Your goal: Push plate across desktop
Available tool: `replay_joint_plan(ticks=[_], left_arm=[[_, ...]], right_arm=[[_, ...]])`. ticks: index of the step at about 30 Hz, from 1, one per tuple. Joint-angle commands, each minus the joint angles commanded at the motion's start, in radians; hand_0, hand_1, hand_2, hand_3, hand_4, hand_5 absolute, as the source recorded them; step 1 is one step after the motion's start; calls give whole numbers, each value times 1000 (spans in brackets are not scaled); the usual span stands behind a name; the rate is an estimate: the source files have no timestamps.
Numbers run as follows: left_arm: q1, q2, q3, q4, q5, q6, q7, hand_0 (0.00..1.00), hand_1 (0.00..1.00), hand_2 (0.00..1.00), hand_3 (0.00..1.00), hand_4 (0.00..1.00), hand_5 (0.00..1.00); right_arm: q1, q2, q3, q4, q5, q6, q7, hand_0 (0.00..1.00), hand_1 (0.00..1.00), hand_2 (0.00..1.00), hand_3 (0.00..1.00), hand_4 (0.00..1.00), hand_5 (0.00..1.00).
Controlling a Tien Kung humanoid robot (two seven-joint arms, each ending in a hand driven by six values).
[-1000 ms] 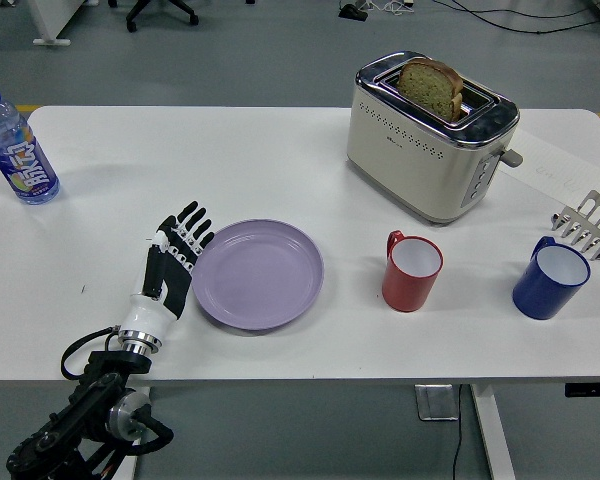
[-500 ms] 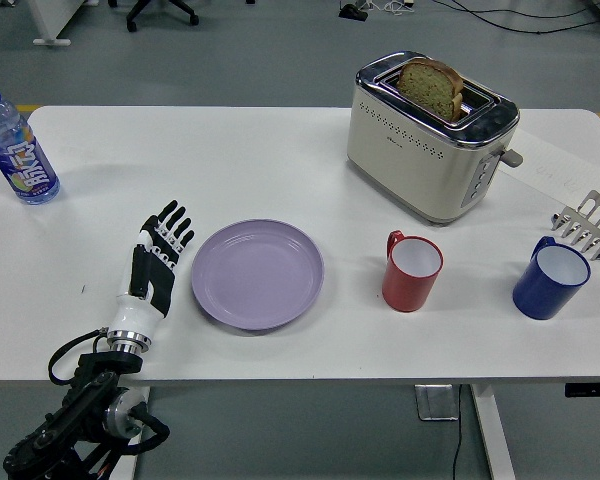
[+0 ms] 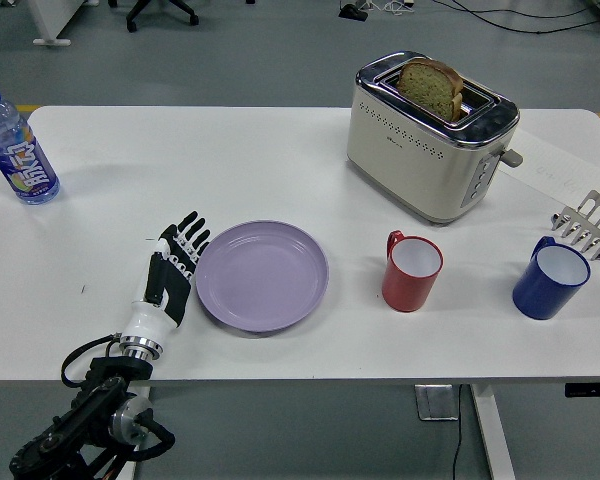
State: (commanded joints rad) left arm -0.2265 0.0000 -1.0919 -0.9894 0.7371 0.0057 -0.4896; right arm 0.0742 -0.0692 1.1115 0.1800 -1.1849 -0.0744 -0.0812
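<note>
A round lilac plate (image 3: 262, 276) lies flat on the white table (image 3: 280, 170), left of centre near the front edge. My left hand (image 3: 176, 262) rests on the table against the plate's left rim. Its fingers are straight, point away from me and hold nothing. The black left arm (image 3: 100, 400) comes up from the lower left corner. The right arm is out of view.
A red mug (image 3: 412, 271) stands right of the plate and a blue mug (image 3: 550, 279) further right. A cream toaster (image 3: 430, 136) with a bread slice stands behind them. A water bottle (image 3: 16, 148) is at the far left. A metal utensil (image 3: 586, 224) lies at the right edge.
My left hand drew back to the left, then moved right against the plate's rim. The plate has shifted a little to the right.
</note>
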Motion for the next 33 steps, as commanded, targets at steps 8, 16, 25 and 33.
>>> replay_joint_plan(ticks=[8, 16, 25, 33], left_arm=[[-8, 0, 45, -8, -19, -10, -1, 948, 934, 939, 882, 463, 998], [-17, 0, 80, -13, -29, -19, -1, 938, 934, 939, 881, 464, 998], [-25, 0, 131, -15, -41, -30, 4, 930, 932, 947, 883, 466, 998], [-34, 0, 165, -25, -46, -31, 2, 928, 932, 947, 883, 466, 998]], right_arm=[[-2, 0, -1, 0, 2, 0, 1, 600, 543, 641, 615, 132, 357], [-5, -1, -5, 0, 5, 0, 1, 600, 543, 641, 615, 132, 357], [-10, -2, -2, 0, -1, 1, 0, 601, 544, 641, 615, 132, 357], [-10, -2, -2, 0, -4, 1, 1, 600, 544, 641, 615, 132, 356]])
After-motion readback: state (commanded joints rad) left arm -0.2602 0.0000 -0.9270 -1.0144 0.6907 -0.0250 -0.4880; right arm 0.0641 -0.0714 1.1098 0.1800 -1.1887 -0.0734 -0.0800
